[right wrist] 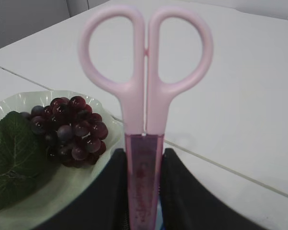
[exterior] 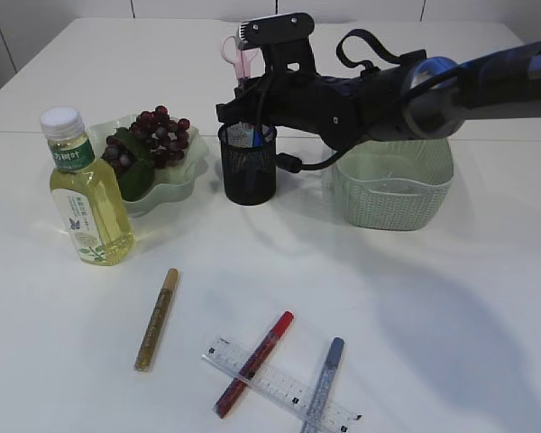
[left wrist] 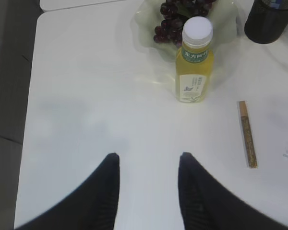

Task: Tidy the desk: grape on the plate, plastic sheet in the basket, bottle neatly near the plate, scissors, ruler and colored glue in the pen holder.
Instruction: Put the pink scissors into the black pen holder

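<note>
On the left part of the white surface [exterior: 451, 298] a bottle [exterior: 86, 189] of yellow drink stood upright, just in front of the plate [exterior: 176, 176]. The grape [exterior: 153, 137] bunch lay on this plate with a green leaf. The left arm's fingers [left wrist: 110, 191] hung released over a bare area near the left edge, holding nothing.

Near the front edge lay a gold glue pen [exterior: 156, 318], alone. To its right the clear ruler [exterior: 279, 386] lay flat, with a red glue pen [exterior: 254, 363] and a blue-grey glue pen [exterior: 323, 382] crossing over it.

In the middle the black mesh pen holder [exterior: 248, 164] stood beside the plate. Over it the right arm's fingers [right wrist: 175, 191] were clenched on the pink scissors [right wrist: 145, 96], handles up, the sheathed blade pointing down into the holder.

To the right stood the pale green basket [exterior: 395, 188].
</note>
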Motion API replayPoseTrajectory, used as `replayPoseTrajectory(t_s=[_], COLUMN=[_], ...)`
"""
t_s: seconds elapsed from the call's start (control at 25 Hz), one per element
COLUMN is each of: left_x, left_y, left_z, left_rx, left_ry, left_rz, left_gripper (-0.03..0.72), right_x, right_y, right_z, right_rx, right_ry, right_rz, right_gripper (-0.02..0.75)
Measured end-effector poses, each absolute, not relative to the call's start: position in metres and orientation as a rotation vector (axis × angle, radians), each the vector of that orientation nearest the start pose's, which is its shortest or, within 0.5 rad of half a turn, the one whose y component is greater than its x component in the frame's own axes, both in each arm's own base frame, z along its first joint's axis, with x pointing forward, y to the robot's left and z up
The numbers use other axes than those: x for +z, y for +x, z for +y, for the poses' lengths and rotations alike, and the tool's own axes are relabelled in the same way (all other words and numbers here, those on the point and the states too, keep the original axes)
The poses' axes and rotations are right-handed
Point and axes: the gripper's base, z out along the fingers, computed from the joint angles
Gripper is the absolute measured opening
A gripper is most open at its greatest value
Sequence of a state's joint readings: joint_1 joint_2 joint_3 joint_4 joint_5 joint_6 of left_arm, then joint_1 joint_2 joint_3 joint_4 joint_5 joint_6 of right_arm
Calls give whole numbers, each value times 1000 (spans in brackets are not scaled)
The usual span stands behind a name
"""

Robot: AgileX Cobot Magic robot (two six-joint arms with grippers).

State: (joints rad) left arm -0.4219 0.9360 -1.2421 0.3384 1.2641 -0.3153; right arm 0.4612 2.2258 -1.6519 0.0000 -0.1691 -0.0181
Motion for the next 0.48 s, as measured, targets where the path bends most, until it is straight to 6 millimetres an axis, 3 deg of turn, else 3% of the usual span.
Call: replayPoseTrajectory(t_s=[0.48], left_x=[425], left_y=[143], left_z=[-32], left_rx=[90], left_ry=[108], left_rz=[2367], left_gripper=[299], right_x=[189], right_y=[469], right_z=[233], right_rx=[306], right_ry=[-442], right_rz=[1839], right_gripper=[179])
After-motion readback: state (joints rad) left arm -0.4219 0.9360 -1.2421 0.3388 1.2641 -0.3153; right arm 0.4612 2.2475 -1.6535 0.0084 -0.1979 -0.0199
